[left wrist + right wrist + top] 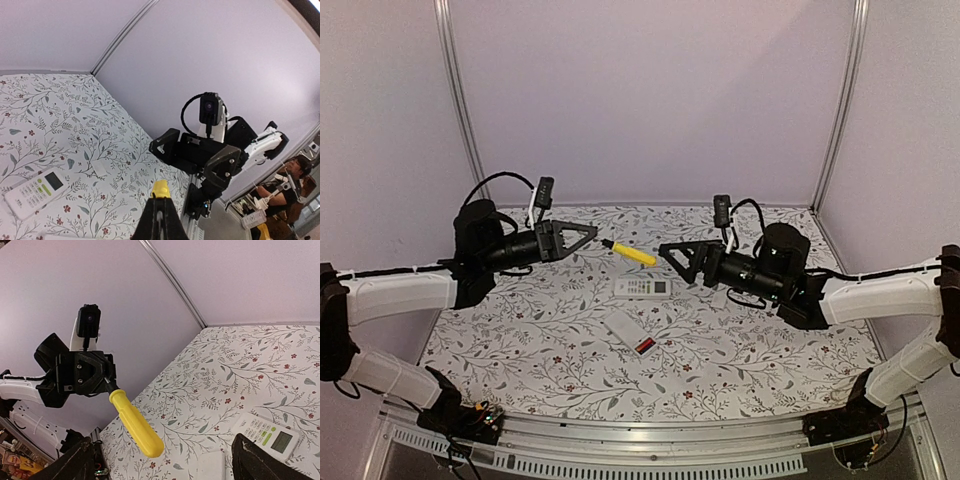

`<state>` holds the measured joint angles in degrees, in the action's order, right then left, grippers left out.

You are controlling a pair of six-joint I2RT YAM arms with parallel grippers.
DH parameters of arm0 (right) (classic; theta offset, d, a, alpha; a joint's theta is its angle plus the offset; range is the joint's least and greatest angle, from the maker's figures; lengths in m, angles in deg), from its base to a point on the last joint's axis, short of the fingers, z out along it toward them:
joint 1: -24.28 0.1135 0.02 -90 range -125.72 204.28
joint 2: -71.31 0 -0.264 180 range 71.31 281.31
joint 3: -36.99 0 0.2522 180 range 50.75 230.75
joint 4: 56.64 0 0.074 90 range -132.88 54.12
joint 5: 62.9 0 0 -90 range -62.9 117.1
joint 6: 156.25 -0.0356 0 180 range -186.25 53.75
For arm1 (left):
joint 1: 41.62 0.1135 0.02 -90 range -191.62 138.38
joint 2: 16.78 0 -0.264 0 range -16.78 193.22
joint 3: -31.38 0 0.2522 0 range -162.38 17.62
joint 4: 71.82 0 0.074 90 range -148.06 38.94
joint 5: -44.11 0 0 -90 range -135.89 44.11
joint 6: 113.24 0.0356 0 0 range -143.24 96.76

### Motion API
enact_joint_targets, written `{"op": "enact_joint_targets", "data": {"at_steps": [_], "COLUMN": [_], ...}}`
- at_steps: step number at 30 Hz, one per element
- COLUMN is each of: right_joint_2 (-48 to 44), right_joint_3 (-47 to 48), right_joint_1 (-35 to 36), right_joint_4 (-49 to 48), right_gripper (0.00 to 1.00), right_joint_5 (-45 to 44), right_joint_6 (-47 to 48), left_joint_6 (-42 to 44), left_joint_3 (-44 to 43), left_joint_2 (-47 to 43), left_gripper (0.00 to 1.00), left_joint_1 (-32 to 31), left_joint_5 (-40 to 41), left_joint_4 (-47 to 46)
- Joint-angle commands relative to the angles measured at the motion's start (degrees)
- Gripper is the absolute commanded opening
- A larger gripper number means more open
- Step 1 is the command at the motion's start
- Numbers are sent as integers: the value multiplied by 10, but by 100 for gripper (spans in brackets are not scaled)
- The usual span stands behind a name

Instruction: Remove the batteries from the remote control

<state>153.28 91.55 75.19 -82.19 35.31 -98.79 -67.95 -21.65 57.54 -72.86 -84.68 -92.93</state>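
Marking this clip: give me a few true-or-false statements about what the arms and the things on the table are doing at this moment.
1. The left gripper holds the yellow-handled screwdriver by its metal end. True.
2. The right gripper is shut on a remote. False: its fingers are spread open and hold nothing.
3. A white remote with a small screen lies face up on the table. True.
4. The table has a plain white surface. False: it is covered in a pattern of leaves and small flowers.
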Motion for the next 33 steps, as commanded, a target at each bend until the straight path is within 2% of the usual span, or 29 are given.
{"op": "enact_joint_targets", "data": {"at_steps": [1,6,10,17,24,26,33], "right_joint_2": [14,40,60,65,74,77,85], "right_joint_3": [28,59,71,93,108,108,104], "right_joint_1": [-1,0,0,0,0,0,0], "right_joint_4": [-69,-65,-66,-71,-82,-89,-97], "right_gripper": [93,92,88,68,44,41,41], "right_joint_5": [113,157,169,186,211,216,225], "right_joint_6": [-61,-65,-78,-87,-98,-103,-110], "left_joint_6": [-47,-36,-31,-19,-17,-15,-13], "left_joint_3": [31,38,40,56,60,60,61], "left_joint_2": [-22,-31,-37,-53,-59,-61,-68], "left_gripper": [0,0,0,0,0,0,0], "left_joint_1": [-23,-54,-71,-88,-91,-91,-92], "left_joint_5": [76,88,85,99,97,99,101], "left_joint_4": [-124,-141,-157,-159,-158,-156,-156]}}
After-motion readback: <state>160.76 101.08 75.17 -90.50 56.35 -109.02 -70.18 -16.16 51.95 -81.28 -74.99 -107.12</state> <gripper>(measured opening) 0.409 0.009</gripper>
